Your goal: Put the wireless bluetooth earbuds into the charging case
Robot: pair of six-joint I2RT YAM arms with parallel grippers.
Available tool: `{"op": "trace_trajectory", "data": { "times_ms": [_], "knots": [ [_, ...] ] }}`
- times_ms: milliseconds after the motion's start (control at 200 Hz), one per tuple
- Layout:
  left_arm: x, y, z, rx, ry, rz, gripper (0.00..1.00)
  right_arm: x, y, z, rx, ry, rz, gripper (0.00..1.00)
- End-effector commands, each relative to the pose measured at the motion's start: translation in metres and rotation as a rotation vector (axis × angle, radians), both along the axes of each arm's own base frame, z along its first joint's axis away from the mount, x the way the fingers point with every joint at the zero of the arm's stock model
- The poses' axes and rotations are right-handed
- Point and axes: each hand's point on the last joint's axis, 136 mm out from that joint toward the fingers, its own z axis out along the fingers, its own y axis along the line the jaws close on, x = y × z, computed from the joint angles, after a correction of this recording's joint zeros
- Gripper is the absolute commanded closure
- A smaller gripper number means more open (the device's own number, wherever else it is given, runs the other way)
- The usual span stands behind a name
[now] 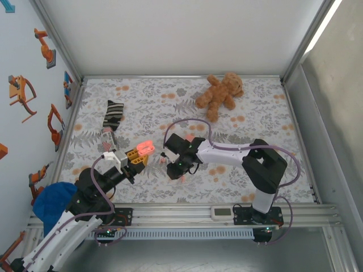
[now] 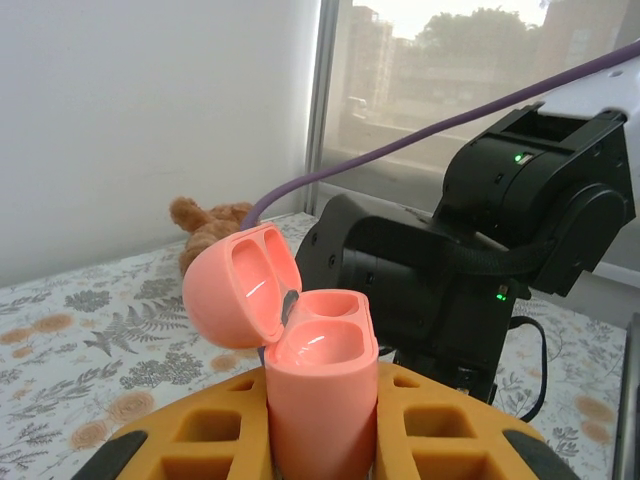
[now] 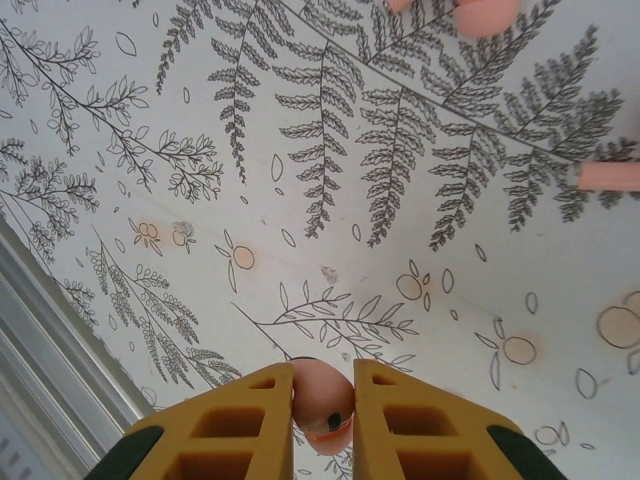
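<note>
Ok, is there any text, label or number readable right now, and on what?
No readable text anywhere.
White device on the front rail: display too small to read.
Charging case: no print visible.
Earbud: no marking visible.
Wall stickers: robot-arm pictures, no words.

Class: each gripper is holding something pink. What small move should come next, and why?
Probably bring the right gripper, shut on an earbud, over to the charging case. The left gripper holds that case upright with its lid open and both wells apparently empty, so it looks ready to receive one.
</note>
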Motion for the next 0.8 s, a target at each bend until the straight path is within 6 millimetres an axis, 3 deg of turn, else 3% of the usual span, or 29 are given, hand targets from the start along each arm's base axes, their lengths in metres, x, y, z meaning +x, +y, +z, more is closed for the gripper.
{"op": "trace_trajectory", "data": {
  "times_ms": [0, 796],
  "knots": [
    [0.001, 0.000, 0.002, -0.030, -0.001, 0.003, 1.00, 0.009, -0.005, 0.028, 0.011, -0.102, 0.018, 0.83],
    [0.016, -0.017, -0.006, -0.049, 0.058, -0.029, 1.00, 0.048, -0.005, 0.218, 0.306, -0.640, 0.091, 0.82]
  ]
}}
